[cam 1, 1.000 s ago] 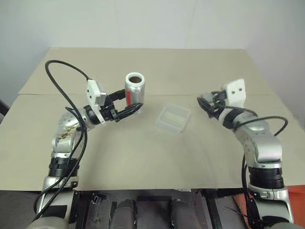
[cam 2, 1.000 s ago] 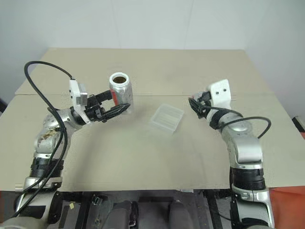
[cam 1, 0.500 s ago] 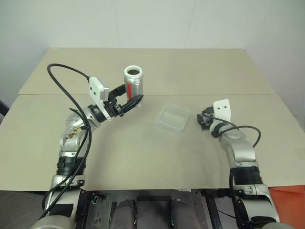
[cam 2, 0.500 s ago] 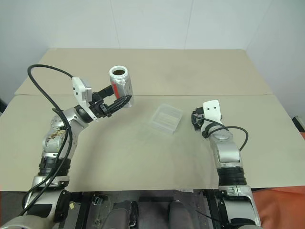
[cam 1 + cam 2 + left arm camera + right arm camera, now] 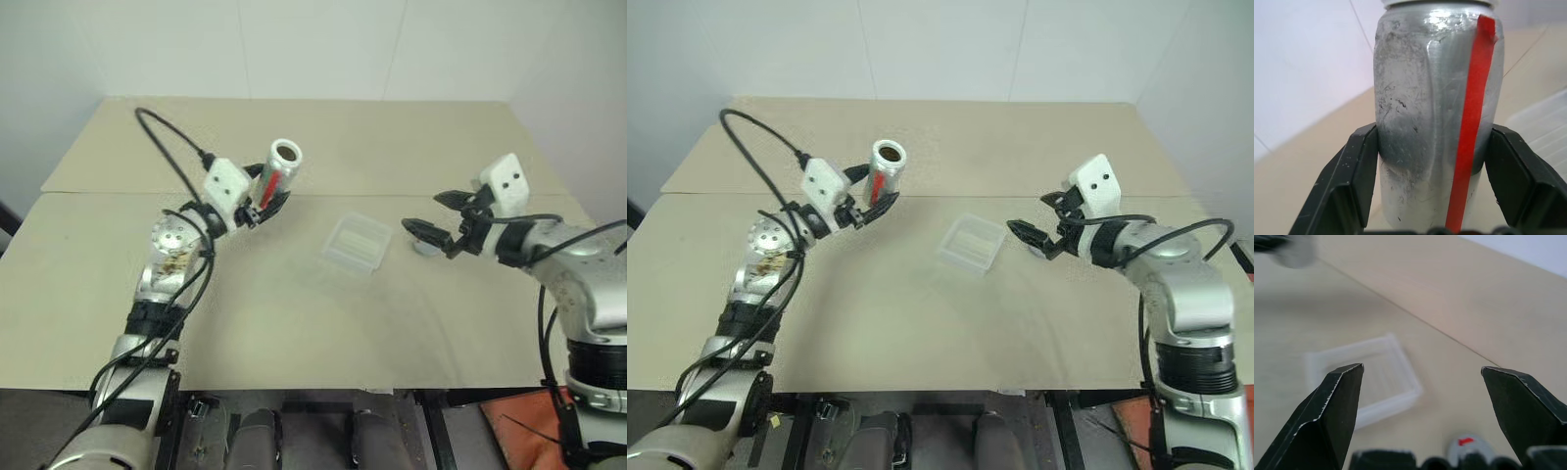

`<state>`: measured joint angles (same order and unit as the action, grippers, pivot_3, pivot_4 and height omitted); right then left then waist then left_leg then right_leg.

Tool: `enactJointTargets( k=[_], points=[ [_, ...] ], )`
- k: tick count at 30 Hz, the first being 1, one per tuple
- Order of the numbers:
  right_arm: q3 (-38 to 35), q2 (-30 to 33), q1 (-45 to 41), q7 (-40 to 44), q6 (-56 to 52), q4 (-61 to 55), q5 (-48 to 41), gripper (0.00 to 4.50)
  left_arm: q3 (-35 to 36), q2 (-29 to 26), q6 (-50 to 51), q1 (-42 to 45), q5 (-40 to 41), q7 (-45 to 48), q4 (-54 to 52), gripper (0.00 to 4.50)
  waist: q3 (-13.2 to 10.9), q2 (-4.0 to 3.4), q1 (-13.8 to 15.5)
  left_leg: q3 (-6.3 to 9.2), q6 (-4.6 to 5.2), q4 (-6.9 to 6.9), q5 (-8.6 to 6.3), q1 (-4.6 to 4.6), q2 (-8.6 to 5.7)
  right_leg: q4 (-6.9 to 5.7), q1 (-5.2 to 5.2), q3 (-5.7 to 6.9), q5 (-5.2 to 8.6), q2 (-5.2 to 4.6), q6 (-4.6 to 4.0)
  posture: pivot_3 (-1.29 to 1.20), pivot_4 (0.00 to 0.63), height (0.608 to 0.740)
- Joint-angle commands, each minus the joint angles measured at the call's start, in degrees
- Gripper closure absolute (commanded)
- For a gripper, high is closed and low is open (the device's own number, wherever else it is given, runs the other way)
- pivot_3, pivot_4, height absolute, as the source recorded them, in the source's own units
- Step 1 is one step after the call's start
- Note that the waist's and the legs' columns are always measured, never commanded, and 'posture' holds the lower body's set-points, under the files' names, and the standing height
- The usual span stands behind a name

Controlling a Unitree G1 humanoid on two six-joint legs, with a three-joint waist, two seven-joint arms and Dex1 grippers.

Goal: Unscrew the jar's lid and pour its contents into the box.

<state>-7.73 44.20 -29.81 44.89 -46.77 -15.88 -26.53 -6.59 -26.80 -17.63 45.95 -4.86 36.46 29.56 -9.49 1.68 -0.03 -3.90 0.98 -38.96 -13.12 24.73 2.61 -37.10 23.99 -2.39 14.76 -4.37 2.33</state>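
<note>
Left jaws [image 5: 266,203] clamp the tilted, uncapped silver-grey red-striped jar [image 5: 277,168], right jaws [image 5: 424,217] gape empty; tipping short of the clear plastic box [image 5: 357,244] would spill onto the desk [image 5: 294,323].

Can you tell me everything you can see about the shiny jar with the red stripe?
The jar is a small silver-grey metal-looking cylinder, scuffed and a bit dented, with a red stripe running down its side. Its lid is off, so the round mouth is open and looks dark inside. It is held up above the table, tilted toward the clear box. The left gripper clamps its lower body between two black fingers.
</note>
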Motion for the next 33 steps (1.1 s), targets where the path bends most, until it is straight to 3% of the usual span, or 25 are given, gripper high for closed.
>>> enactJointTargets(
  k=[1,8,13,17,25,33],
  points=[
    [-0.44,3.8,-1.2,5.63,0.2,-3.2,-3.32,0.05,-9.8,-4.23,-18.77,10.91,-19.79,-11.39,9.23,1.55,-0.01,0.02,0.48,-0.01,0.0,0.0,0.0,0.03,-0.02,0.0,0.03,0.0,0.0,0.0,0.0,0.0,0.15,0.74],
    [1.6,5.76,-2.15,7.48,0.81,-2.18,-2.82,0.05,-28.62,-2.03,-28.41,29.58,-47.61,-33.66,22.48,1.55,-0.02,0.03,1.29,-0.04,0.03,-0.06,-0.02,0.21,-0.1,0.08,0.09,0.01,-0.04,-0.06,0.09,0.0,0.15,0.74],
    [0.85,5.91,-2.73,6.94,-0.45,-2.92,-3.96,0.05,-40.78,1.42,-23.62,36.24,-63.39,-46.52,26.57,1.55,-0.03,0.04,1.18,-0.05,0.03,-0.09,-0.02,0.29,-0.09,0.01,0.22,0.01,-0.04,-0.04,0.1,0.0,0.15,0.74],
    [-0.13,5.71,-2.81,6.84,-1.42,-3.33,-5.69,0.05,-50.52,4.9,-12.14,38.95,-75.97,-57.84,29.03,1.55,-0.04,0.06,0.9,-0.04,0.03,-0.09,-0.02,0.34,-0.09,0.0,0.28,-0.01,-0.04,-0.04,0.1,0.0,0.15,0.74],
    [0.74,8.68,0.79,8.83,0.12,-4.46,-5.67,0.05,-52.63,6.89,-12.64,39.81,-75.42,-62.28,33.4,1.55,-0.05,0.08,0.86,-0.03,0.03,-0.1,-0.02,0.38,-0.08,-0.01,0.31,0.0,-0.04,-0.06,0.1,0.0,0.15,0.74],
    [1.58,8.42,0.02,9.26,0.55,-3.1,-5.8,0.05,-45.98,3.89,-14.9,39.82,-66.54,-58.98,36.33,1.55,-0.05,0.08,0.8,-0.01,0.03,-0.15,-0.02,0.38,-0.09,-0.05,0.31,0.0,-0.04,-0.06,0.1,0.0,0.15,0.74]
  ],
)
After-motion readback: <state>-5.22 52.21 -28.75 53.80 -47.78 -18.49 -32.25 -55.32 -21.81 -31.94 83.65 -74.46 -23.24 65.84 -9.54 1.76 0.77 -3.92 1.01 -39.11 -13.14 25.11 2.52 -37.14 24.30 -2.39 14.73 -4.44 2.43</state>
